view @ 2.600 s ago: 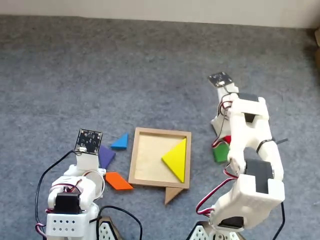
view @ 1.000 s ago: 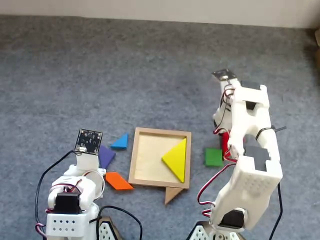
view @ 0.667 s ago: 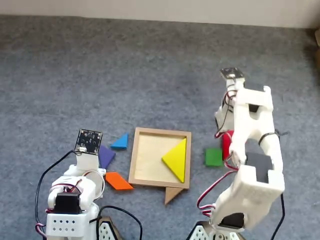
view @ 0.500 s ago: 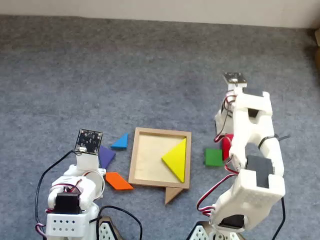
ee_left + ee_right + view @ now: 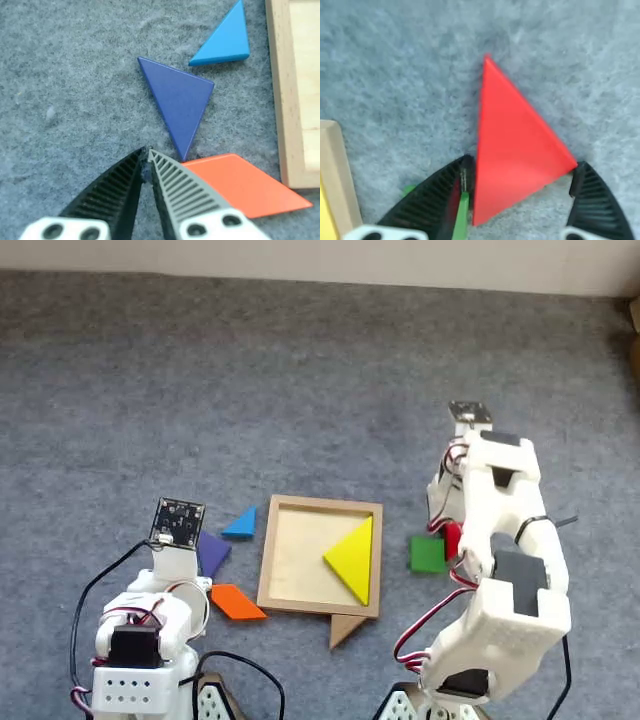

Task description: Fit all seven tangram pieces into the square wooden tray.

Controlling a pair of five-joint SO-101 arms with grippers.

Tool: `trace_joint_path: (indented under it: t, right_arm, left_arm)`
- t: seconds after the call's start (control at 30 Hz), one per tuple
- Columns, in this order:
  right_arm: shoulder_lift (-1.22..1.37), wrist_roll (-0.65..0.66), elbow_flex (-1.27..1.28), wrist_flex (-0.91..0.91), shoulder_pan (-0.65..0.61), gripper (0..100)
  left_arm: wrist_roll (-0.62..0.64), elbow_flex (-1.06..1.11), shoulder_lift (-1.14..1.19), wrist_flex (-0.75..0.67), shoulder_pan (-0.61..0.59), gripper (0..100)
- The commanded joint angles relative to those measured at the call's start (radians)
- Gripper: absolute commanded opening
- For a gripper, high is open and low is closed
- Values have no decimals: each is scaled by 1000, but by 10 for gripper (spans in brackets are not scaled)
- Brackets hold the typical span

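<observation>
Two pieces are crowding my right tool [image 5: 520, 170]: it is hanging wide open astride the flat red triangle [image 5: 515, 155] toward the tabletop's right edge, one finger nearly on the green square [image 5: 427, 553] (risky). I'm judging that closing could trap both, or pivot the thin triangle away. That arm is drawing back, wrist pitching down; the left tool [image 5: 147, 155] is sitting closed beside the purple triangle [image 5: 177, 102].

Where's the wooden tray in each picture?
High view: wooden tray, lower middle of the picture.
Left wrist view: its rim beside the orange piece.
Right wrist view: its corner near the red triangle.
Shared landmark: yellow triangle inside it, high and right wrist views.
</observation>
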Motion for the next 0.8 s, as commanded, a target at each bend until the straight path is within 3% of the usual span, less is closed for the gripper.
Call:
trace_joint_path:
  t: [0.0,0.77]
  right_arm:
    - [-56,-9,15,-33,5,298]
    - [-58,63,-82,39,-25,300]
  left_arm:
    - [5,21,-24,3,16,5]
    - [5,21,-24,3,16,5]
